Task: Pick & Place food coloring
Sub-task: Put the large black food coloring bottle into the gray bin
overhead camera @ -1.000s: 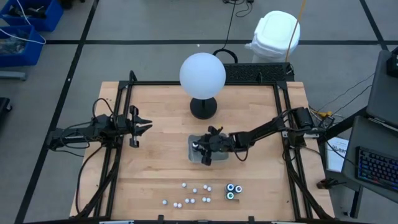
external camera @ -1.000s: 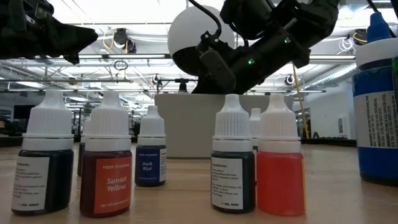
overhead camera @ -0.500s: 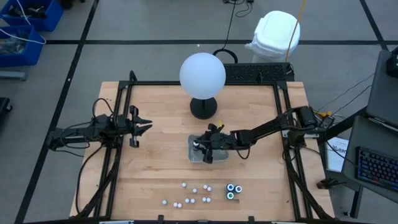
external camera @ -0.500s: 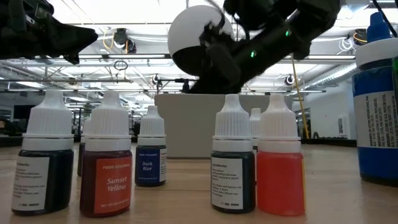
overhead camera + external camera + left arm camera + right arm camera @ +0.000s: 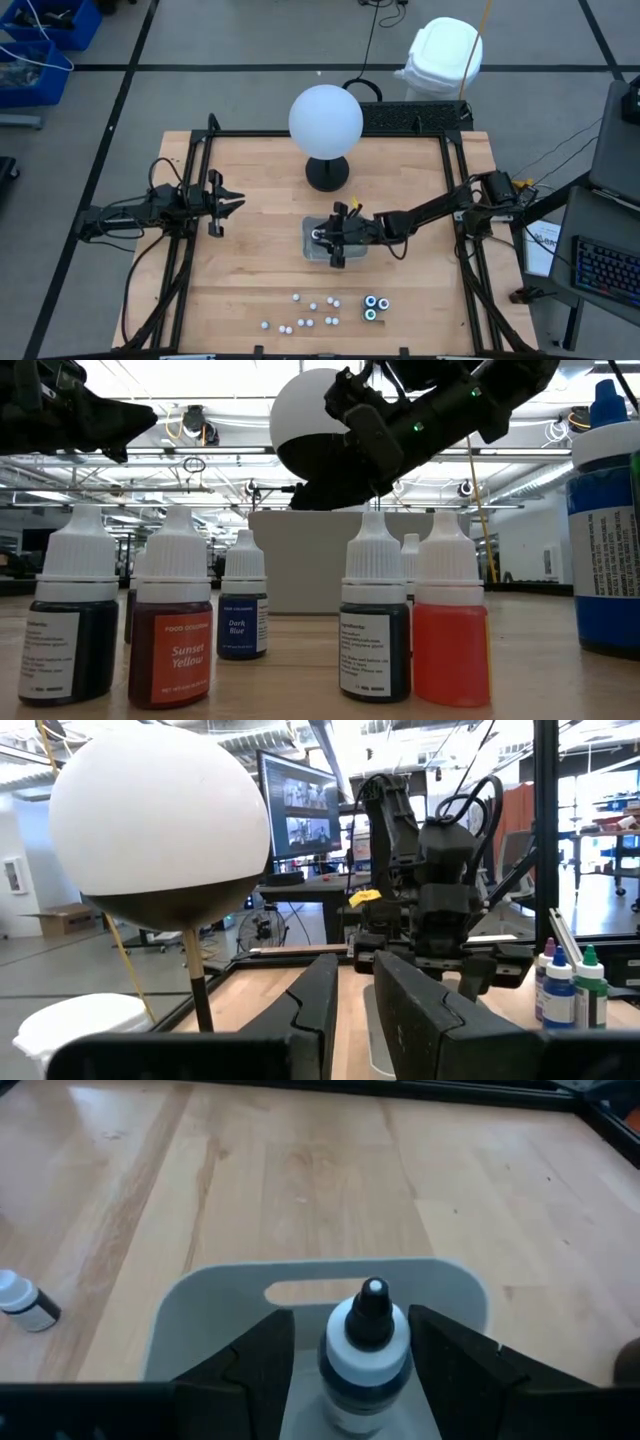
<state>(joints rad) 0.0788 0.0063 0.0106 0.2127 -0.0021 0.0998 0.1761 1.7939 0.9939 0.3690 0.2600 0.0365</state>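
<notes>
Food coloring bottles [image 5: 312, 312] stand in a loose cluster near the front edge of the wooden table [image 5: 250, 270], small white-topped ones with three larger dark round ones [image 5: 375, 305] just beside them to the right. From table height the labels read "Sunset Yellow" and "Dark Blue", and a tall blue bottle [image 5: 608, 520] stands at the right edge. One more larger bottle [image 5: 366, 1348] with a dark nozzle stands upright in the pale tray [image 5: 312, 243] at mid-table, between the fingers [image 5: 452, 1355] of the right claw [image 5: 336, 238]. The claw appears spread around the bottle, with a gap showing on each side, though contact low down is hard to judge. A single small bottle [image 5: 24, 1301] lies apart on the bare wood.

The left claw [image 5: 228, 204] waits over the left side of the table, its fingers spread and holding nothing. A big white globe [image 5: 326, 119] on a black base stands behind the tray. Black rails frame the table; beyond lie a grey taped floor, a white bin [image 5: 441, 57], blue crates [image 5: 40, 45] and a keyboard [image 5: 605, 272].
</notes>
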